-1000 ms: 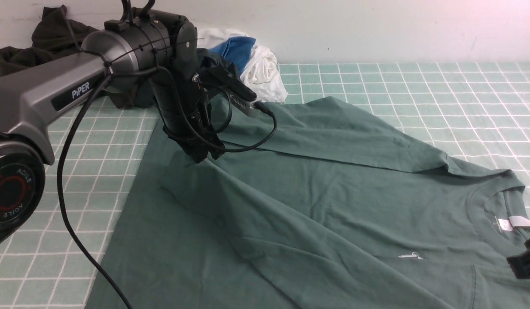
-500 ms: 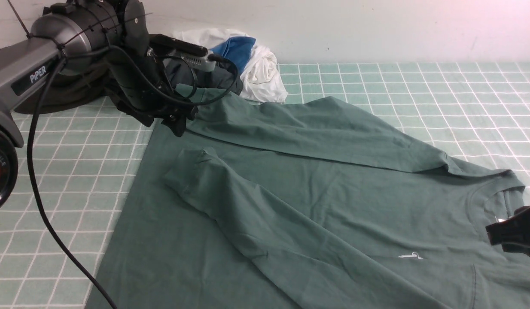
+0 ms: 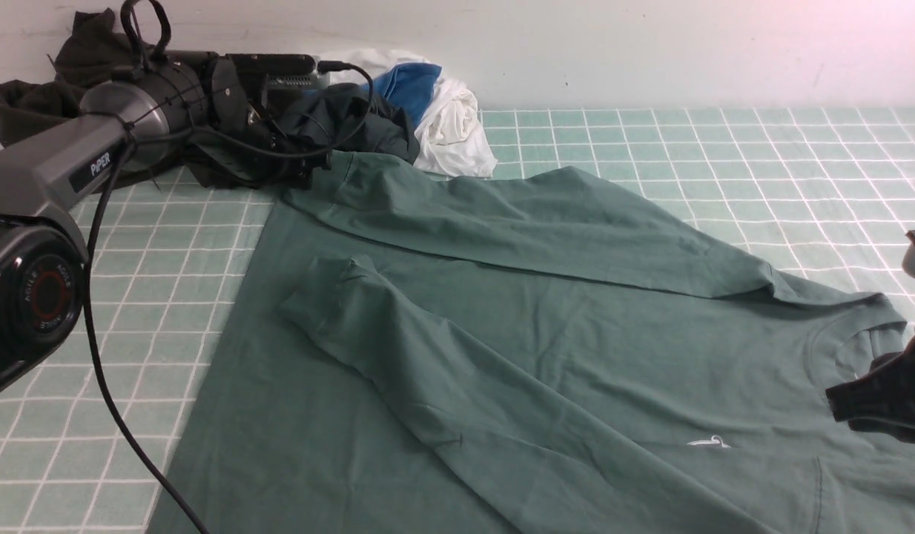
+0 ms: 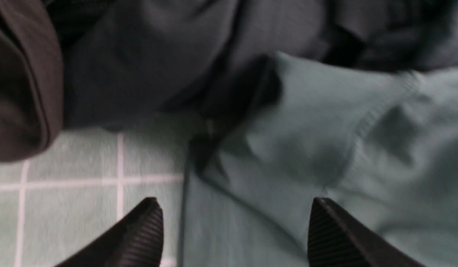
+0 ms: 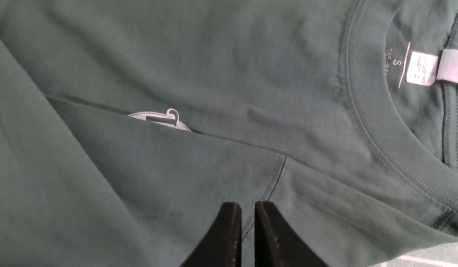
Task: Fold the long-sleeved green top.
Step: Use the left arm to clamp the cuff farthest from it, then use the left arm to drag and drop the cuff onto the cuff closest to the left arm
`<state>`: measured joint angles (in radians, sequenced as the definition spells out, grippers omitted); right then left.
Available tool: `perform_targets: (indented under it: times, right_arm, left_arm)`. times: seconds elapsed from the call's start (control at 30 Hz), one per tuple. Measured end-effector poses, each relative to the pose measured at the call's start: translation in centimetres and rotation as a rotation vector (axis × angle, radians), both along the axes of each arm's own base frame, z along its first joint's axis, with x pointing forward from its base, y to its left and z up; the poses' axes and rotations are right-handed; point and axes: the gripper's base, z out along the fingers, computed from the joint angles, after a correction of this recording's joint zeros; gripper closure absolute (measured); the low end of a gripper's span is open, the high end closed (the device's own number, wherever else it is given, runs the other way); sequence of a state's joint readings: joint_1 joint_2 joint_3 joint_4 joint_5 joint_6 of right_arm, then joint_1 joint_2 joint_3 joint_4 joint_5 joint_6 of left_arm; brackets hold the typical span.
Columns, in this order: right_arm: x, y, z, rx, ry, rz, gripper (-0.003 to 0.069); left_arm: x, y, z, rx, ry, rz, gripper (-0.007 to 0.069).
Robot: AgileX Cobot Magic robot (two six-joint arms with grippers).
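1. Your table is a pale green mat (image 3: 724,148) with a white grid. It runs back to a plain white wall (image 3: 613,52) at 12 o'clock.
2. The green long-sleeved top (image 3: 546,334) lies spread over the middle, collar out at 3 o'clock, both sleeves laid over the body.
3. Clothes heap (image 3: 446,119) around 11 to 12 o'clock: white, blue and near-black stuff.
4. Your left gripper (image 4: 234,203) is at 10 o'clock, fingers wide apart, empty, over the far cuff.
5. Your right gripper (image 5: 247,205) is past 3 o'clock, fingers nearly together, nothing pinched.

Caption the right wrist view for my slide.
Right gripper, jaws almost together, over the shoulder seam of the sage-green cotton long-sleeved top.
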<state>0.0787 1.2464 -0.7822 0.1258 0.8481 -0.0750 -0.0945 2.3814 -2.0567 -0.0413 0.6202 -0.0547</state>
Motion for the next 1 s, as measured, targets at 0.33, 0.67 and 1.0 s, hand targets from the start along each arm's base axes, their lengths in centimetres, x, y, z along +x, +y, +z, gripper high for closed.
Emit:
perform_targets:
  times: [0.33,0.67,1.0]
  right_arm:
    - [0.1,0.0,0.1,-0.001,-0.015,0.001,0.0609]
    - [0.2,0.0,0.1,0.003,-0.019,0.000,0.0609]
    - [0.1,0.1,0.1,0.016,-0.018,0.003,0.0609]
  left_arm:
    - [1.7,-0.5,-3.9,-0.007,-0.043,-0.044,0.0174]
    - [1.5,-1.1,-3.2,0.011,-0.058,-0.173,0.0588]
    - [-0.3,-1.5,2.9,0.019,-0.054,-0.258,0.0608]
